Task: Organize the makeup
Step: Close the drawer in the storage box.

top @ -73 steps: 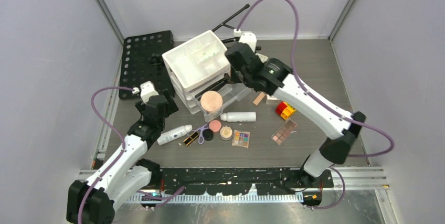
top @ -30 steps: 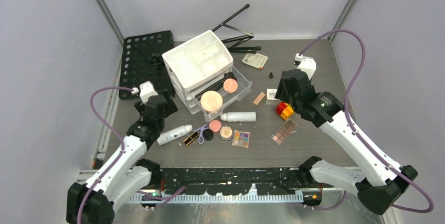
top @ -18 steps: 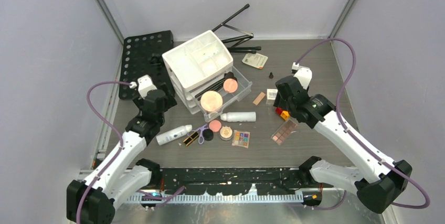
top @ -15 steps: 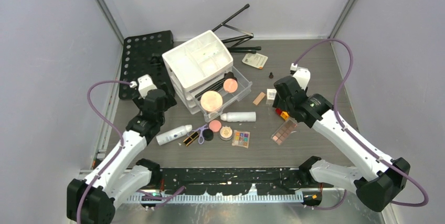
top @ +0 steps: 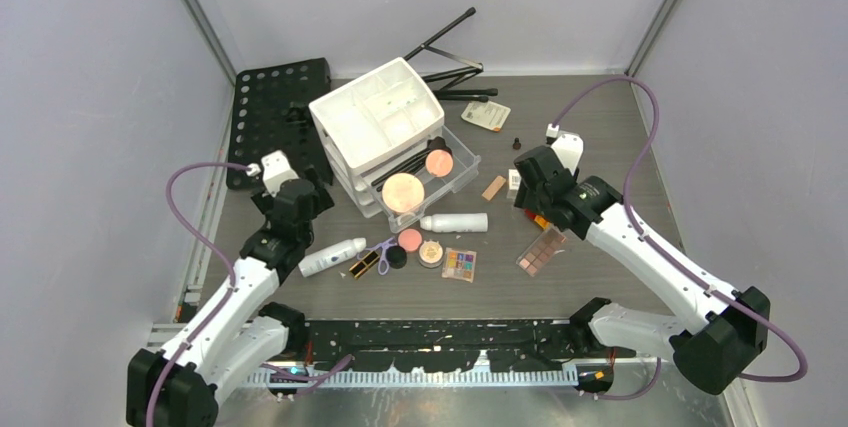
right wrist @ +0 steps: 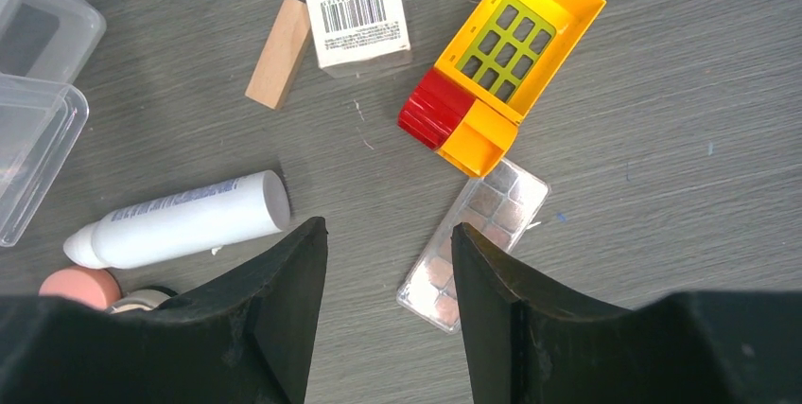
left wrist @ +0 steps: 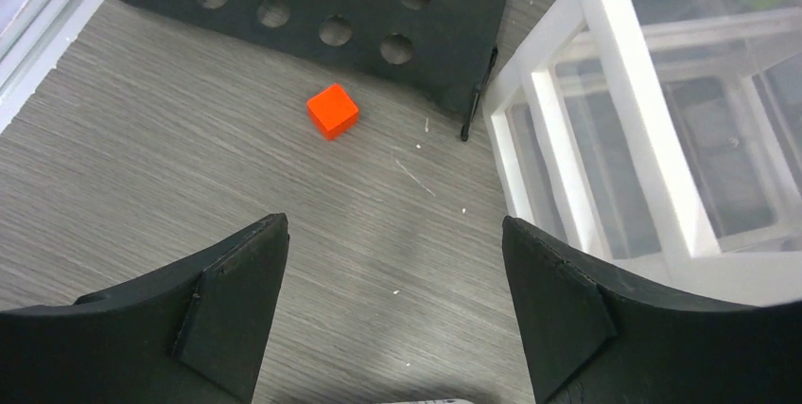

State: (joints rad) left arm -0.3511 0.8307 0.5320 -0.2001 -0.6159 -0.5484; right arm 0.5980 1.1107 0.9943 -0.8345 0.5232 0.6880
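Left gripper (left wrist: 392, 234) hanging wide open, empty; right gripper (right wrist: 388, 229) hovering part-open, empty. White box (right wrist: 357, 14) showing a barcode; white bottle (right wrist: 180, 219) print unreadable.

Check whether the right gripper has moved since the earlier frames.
Yes. The right gripper has left the white drawer organizer and swung right, toward the near edge; it now hovers open by the red-and-yellow block.

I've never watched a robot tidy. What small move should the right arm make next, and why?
Probably lower the right gripper onto the pale eyeshadow palette: its jaws stand open and empty, and the palette lies loose on the table just ahead of them, not yet in the drawer.
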